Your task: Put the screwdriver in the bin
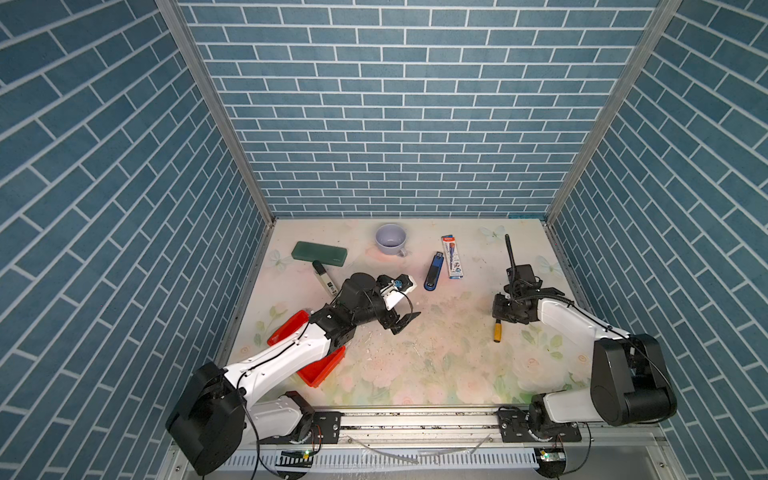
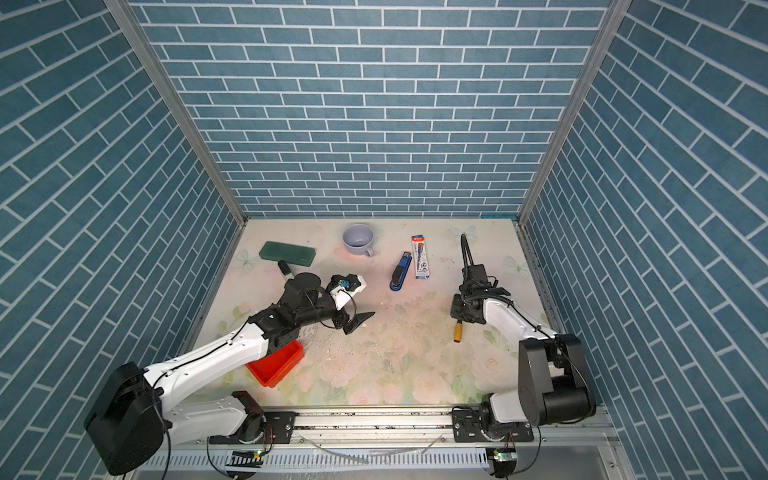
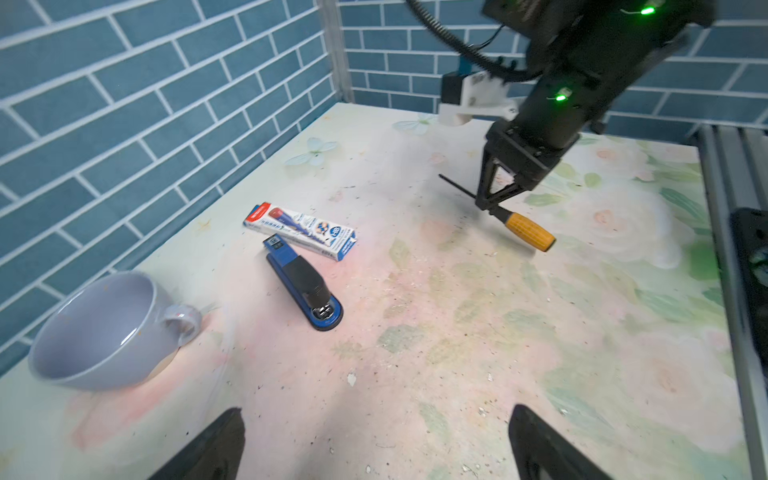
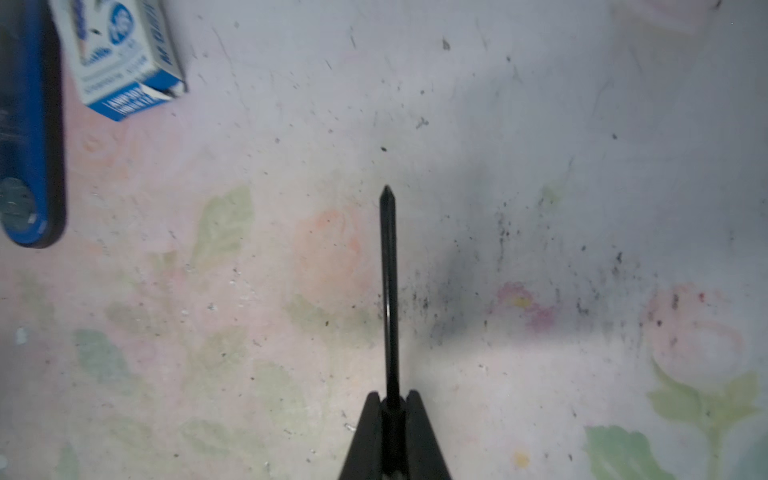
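Dev: Rail (image 1: 415, 419) runs across the front edge, closest to the lens. What's the right gripper doing?

Ops: The right gripper (image 4: 392, 399) is clamped on the screwdriver (image 4: 388, 270). Its fingers pinch the black shaft just ahead of the handle. In the right wrist view the shaft sticks straight out between them.

Dev: Where is that on the table?

Ops: It's on the right half of the table (image 1: 436, 365). In both top views the yellow-orange handle pokes out from under the gripper toward the front edge. I can't tell whether the handle touches the surface or hangs just off it.

Dev: And the bin?

Ops: The bin (image 2: 282, 365) is red and sits front-left, partly hidden under the left arm (image 2: 216, 353). It's well apart from the screwdriver, and the screwdriver isn't in it.

Dev: Left gripper?

Ops: The left gripper (image 3: 376, 419) has its jaws spread wide with nothing between them. It hangs over the table left of centre.

Dev: Any other clutter?

Ops: A blue-and-black stapler (image 1: 433, 272) and a pen box (image 1: 452, 257) lie side by side at mid-back. A lavender cup (image 1: 390, 240) stands upright near the back wall. A green case (image 1: 319, 252) lies flat at back-left, with a marker (image 1: 324, 278) just beside it. None of them touches the screwdriver.
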`<state>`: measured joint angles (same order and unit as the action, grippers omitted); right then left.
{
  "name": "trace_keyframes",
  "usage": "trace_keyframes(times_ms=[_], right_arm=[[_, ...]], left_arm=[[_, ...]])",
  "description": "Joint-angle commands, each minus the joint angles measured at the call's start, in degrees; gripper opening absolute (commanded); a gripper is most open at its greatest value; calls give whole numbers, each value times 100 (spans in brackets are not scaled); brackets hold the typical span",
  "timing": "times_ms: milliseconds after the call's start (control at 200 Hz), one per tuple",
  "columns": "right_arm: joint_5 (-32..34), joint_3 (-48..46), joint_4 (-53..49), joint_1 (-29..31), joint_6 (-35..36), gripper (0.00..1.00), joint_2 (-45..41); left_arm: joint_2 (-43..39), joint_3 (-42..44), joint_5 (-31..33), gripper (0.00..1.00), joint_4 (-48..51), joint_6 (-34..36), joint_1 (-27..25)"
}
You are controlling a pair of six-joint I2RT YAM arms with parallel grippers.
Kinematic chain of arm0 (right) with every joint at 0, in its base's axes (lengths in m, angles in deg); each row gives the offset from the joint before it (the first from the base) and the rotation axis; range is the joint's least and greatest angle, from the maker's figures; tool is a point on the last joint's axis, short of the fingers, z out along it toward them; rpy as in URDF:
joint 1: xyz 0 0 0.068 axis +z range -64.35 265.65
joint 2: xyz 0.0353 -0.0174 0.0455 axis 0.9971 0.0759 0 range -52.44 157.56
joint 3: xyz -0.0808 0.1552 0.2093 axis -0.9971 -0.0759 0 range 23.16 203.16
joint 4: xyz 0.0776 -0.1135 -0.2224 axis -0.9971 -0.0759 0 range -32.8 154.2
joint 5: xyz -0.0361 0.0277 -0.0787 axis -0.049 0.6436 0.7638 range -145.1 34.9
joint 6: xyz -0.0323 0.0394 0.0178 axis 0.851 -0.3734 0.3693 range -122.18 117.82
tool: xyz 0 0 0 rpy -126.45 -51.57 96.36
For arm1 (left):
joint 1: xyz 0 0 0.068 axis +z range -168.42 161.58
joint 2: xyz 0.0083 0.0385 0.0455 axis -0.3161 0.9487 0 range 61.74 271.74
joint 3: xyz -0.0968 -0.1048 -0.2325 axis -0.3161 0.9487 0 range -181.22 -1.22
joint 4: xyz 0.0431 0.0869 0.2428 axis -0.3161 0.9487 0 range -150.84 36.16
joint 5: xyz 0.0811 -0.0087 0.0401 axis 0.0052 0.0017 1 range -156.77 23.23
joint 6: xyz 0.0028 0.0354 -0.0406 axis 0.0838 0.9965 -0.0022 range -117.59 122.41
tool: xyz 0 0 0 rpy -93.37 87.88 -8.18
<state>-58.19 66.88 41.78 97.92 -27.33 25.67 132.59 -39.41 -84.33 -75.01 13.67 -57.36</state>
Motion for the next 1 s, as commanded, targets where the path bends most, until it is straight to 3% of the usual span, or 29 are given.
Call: trace_keyframes(times_ms=[0,95,265,505,995], right_arm=[[-157,-229,762,19,255,0,-447],[-157,-277,1173,21,416,0,-722],[-918,-42,1739,93,720,0,-836],[-1334,395,2470,578,739,0,-863],[-2215,824,3504,1414,245,0,-400]], left_arm=[[284,305,640,100,-1432,-1403,-25],[487,401,885,100,-2059,-2156,-18],[889,285,911,100,-2484,-2939,-25],[1814,28,552,100,-3881,-4195,-52],[2298,-563,24,99,-4453,-4284,-183]])
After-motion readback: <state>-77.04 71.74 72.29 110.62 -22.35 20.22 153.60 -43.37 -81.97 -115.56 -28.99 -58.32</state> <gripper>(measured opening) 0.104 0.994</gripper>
